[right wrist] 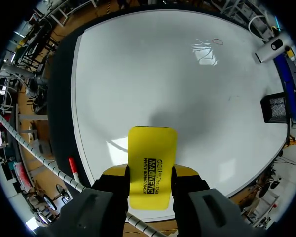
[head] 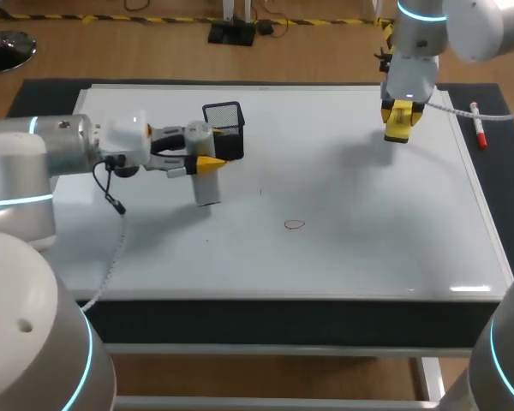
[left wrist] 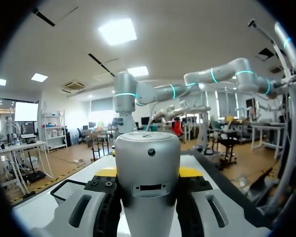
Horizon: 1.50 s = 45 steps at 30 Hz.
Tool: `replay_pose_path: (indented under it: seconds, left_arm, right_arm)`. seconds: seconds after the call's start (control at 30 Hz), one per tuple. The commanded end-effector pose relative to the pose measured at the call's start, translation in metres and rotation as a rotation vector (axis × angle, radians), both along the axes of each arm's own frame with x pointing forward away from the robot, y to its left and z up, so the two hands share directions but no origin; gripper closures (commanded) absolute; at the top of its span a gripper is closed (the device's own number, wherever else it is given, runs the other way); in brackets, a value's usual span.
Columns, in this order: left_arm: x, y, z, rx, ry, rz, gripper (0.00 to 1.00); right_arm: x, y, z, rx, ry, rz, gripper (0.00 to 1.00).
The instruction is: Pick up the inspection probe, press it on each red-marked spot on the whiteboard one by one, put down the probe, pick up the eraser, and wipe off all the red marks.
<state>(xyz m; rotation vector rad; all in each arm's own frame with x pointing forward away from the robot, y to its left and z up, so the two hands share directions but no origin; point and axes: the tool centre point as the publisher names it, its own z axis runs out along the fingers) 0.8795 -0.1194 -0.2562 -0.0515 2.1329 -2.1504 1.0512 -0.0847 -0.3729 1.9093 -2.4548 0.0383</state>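
An upright silver probe [head: 207, 184] [left wrist: 148, 153] is clamped between the yellow-tipped fingers of my left gripper [head: 208, 163] [left wrist: 148, 173], over the left half of the whiteboard [head: 351, 180]; whether its lower end touches the board I cannot tell. A small red mark [head: 294, 224] [right wrist: 217, 41] lies on the board, right of the probe and nearer the front edge. My right gripper [head: 399, 118] [right wrist: 150, 171] is shut on the yellow eraser [head: 397, 130] [right wrist: 152, 148], held above the far right part of the board, clear of its surface.
A black mesh basket [head: 224, 128] [left wrist: 69, 190] [right wrist: 276, 108] stands on the board just behind the probe. A red marker [head: 477, 124] [right wrist: 74, 169] lies on the dark mat beyond the board's right edge.
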Motion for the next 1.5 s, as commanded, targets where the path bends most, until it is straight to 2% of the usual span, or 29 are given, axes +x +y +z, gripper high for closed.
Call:
replay_pose_path:
  seconds: [0.03, 0.27, 0.53, 1.2, 1.33, 1.5]
  left_arm:
    - [0.007, 0.018, 0.006, 0.008, 0.006, -0.011, 1.00]
    - [0.022, 0.038, 0.006, 0.026, 0.039, 0.021, 1.00]
    - [0.033, 0.052, 0.002, 0.002, 0.057, 0.034, 1.00]
    - [0.033, 0.054, 0.000, -0.002, 0.064, 0.032, 1.00]
    - [0.033, 0.054, 0.000, -0.002, 0.064, 0.032, 1.00]
    - [0.033, 0.054, 0.000, -0.002, 0.064, 0.032, 1.00]
  right_arm:
    - [0.001, -0.001, 0.001, -0.002, 0.000, 0.002, 1.00]
    - [0.001, -0.001, 0.001, -0.002, 0.000, 0.002, 1.00]
    - [0.001, -0.001, 0.001, -0.002, 0.000, 0.002, 1.00]
    - [0.001, -0.001, 0.001, -0.002, 0.000, 0.002, 1.00]
    - [-0.035, 0.019, -0.008, 0.005, -0.029, 0.088, 1.00]
    - [-0.084, 0.032, -0.019, 0.014, -0.041, 0.095, 1.00]
